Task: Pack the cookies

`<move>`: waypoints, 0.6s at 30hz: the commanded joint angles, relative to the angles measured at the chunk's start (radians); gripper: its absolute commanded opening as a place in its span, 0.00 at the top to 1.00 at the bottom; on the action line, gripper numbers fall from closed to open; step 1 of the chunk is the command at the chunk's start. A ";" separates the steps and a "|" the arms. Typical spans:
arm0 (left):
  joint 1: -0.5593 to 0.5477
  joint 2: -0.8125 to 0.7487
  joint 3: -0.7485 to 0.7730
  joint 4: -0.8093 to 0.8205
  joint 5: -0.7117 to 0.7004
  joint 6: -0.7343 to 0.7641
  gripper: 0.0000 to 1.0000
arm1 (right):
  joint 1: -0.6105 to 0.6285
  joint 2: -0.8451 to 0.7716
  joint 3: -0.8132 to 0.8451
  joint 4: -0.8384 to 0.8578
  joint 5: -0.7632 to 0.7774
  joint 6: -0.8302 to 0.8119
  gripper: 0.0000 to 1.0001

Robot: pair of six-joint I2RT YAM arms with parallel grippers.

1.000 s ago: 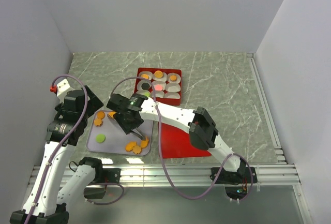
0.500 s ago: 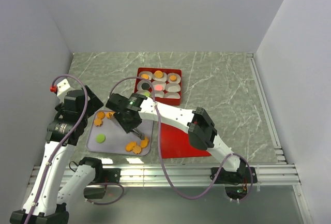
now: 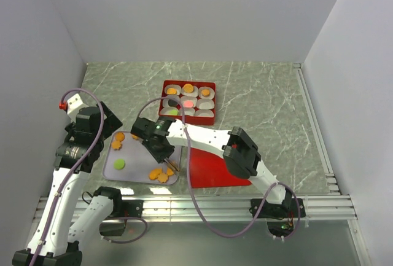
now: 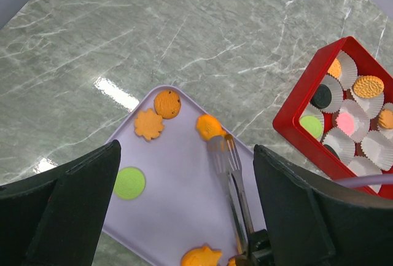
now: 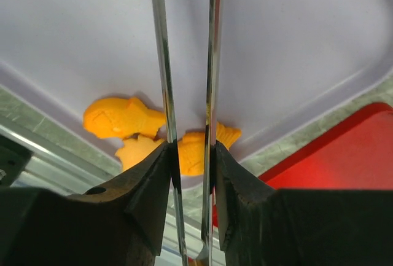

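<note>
Right gripper (image 5: 190, 183) pinched both blades of tongs (image 5: 161, 63), narrow gap between them. Blades ran up over lavender tray (image 5: 276, 45). Three orange cookies (image 5: 116, 120) bunched at tray edge, one showing in the gap. Red sheet (image 5: 319, 155) lower right.

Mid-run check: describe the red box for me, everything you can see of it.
The red box is shallow, square, plastic-looking, lying flat and open on the marble table, beyond the lavender tray. Nine white paper cups fill it in three rows. Several hold cookies: three orange, one pink, one green, at least one black. Only the table is seen touching it.
</note>
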 commanded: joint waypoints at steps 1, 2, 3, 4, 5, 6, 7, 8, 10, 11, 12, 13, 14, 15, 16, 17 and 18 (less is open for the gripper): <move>0.007 0.001 0.007 0.013 -0.003 -0.001 0.05 | 0.006 -0.123 0.007 -0.006 0.033 0.012 0.66; 0.007 0.001 0.007 0.013 -0.003 -0.001 0.06 | 0.004 -0.133 0.005 -0.007 0.034 0.014 0.66; 0.007 0.001 0.009 0.013 -0.003 -0.001 0.06 | 0.006 -0.143 -0.002 -0.009 0.039 0.018 0.66; 0.007 0.000 0.007 0.012 -0.003 -0.001 0.06 | 0.004 -0.152 -0.007 -0.006 0.040 0.021 0.66; 0.007 0.001 0.009 0.013 -0.003 -0.003 0.06 | 0.004 -0.170 -0.012 -0.006 0.042 0.026 0.66; 0.007 0.001 0.007 0.013 -0.003 -0.003 0.06 | 0.004 -0.179 -0.019 -0.007 0.048 0.029 0.66; 0.007 0.001 0.009 0.013 -0.003 -0.003 0.06 | 0.004 -0.189 -0.024 -0.007 0.053 0.031 0.66; 0.007 0.001 0.007 0.013 -0.003 -0.003 0.06 | 0.004 -0.207 -0.027 -0.009 0.057 0.032 0.66; 0.007 0.000 0.009 0.013 -0.003 -0.003 0.06 | 0.003 -0.224 -0.033 -0.016 0.073 0.037 0.66; 0.007 -0.002 0.009 0.013 -0.003 -0.003 0.06 | 0.001 -0.236 -0.035 -0.019 0.079 0.038 0.66; 0.007 -0.002 0.007 0.013 -0.003 -0.003 0.06 | 0.001 -0.242 -0.035 -0.023 0.083 0.038 0.66; 0.007 -0.003 0.009 0.013 -0.003 -0.003 0.06 | 0.000 -0.250 -0.035 -0.030 0.096 0.038 0.66; 0.007 -0.003 0.007 0.013 -0.003 -0.003 0.06 | 0.000 -0.262 -0.033 -0.033 0.102 0.038 0.66; 0.007 -0.005 0.009 0.013 -0.003 -0.003 0.06 | -0.005 -0.268 -0.036 -0.036 0.108 0.038 0.66; 0.007 -0.005 0.007 0.013 -0.003 -0.003 0.06 | -0.009 -0.275 -0.039 -0.041 0.112 0.038 0.66; 0.007 -0.005 0.007 0.013 -0.003 -0.003 0.06 | -0.017 -0.288 -0.048 -0.043 0.117 0.038 0.67; 0.007 -0.005 0.007 0.013 -0.003 -0.003 0.06 | -0.017 -0.298 -0.053 -0.043 0.122 0.037 0.67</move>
